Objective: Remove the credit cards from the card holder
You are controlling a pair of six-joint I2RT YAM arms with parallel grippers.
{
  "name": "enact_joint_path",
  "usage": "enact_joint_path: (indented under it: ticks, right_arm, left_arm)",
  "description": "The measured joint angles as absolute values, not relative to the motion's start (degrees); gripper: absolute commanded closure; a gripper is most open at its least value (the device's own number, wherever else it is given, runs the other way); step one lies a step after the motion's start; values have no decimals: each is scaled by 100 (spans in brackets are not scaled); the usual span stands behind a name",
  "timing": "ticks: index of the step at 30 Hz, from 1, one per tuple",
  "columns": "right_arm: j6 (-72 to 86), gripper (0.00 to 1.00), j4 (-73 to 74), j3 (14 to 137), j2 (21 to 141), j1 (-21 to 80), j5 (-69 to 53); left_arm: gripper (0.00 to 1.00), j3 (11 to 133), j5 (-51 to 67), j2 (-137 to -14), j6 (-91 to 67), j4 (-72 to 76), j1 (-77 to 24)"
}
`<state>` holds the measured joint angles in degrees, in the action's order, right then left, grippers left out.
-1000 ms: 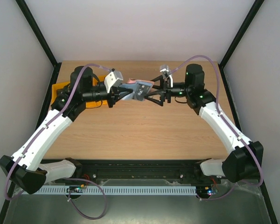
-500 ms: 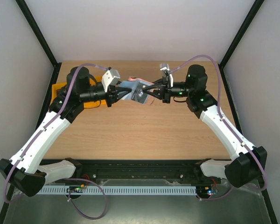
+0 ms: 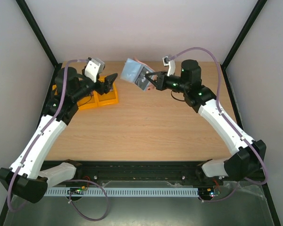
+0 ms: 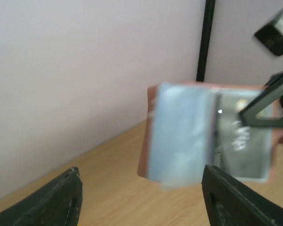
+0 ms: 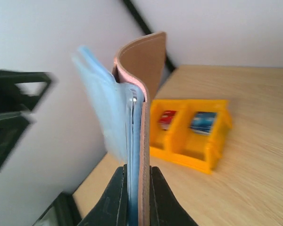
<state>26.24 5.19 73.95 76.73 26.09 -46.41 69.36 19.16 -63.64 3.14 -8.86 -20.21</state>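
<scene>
The card holder point(image 3: 132, 70), tan outside with a pale blue face, hangs in the air near the table's back edge. My right gripper point(image 3: 150, 81) is shut on its right edge, the jaws pinching holder point(image 5: 146, 94) and contents together point(image 5: 137, 181). A dark grey credit card point(image 4: 243, 141) sits in the holder's pocket point(image 4: 179, 136). My left gripper point(image 3: 111, 81) is open over the yellow tray, well to the left of the holder, with nothing between its fingers point(image 4: 66, 197). A red credit card point(image 5: 167, 117) and a blue credit card point(image 5: 203, 121) lie in the tray.
The yellow three-compartment tray point(image 3: 104, 99) stands at the back left of the wooden table point(image 3: 146, 127); its front wall point(image 5: 188, 157) shows in the right wrist view. Pale walls and black frame posts point(image 4: 205, 37) close in the back and sides.
The left gripper let go of the card holder, opened and pulled back left over the tray. The right gripper shut on the holder and carried it up and toward the back.
</scene>
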Motion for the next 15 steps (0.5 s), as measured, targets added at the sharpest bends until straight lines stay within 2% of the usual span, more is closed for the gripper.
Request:
enact_joint_path:
  ticks: [2, 4, 8, 15]
  right_arm:
    - [2602, 98, 893, 7577, 7756, 2751, -3859]
    - [2521, 98, 1118, 7603, 7752, 2919, -3474]
    - [2320, 98, 1221, 7603, 7749, 3052, -3564]
    - [2211, 98, 639, 7310, 7581, 3039, -4694]
  left_arm:
    - [56, 6936, 2064, -6257, 591, -810, -2034]
    - [63, 6934, 2366, -6134, 666, -805, -2303]
    - [63, 6810, 3026, -6051, 440, -718, -2980]
    - [64, 6746, 3336, -6460, -397, -672, -2707]
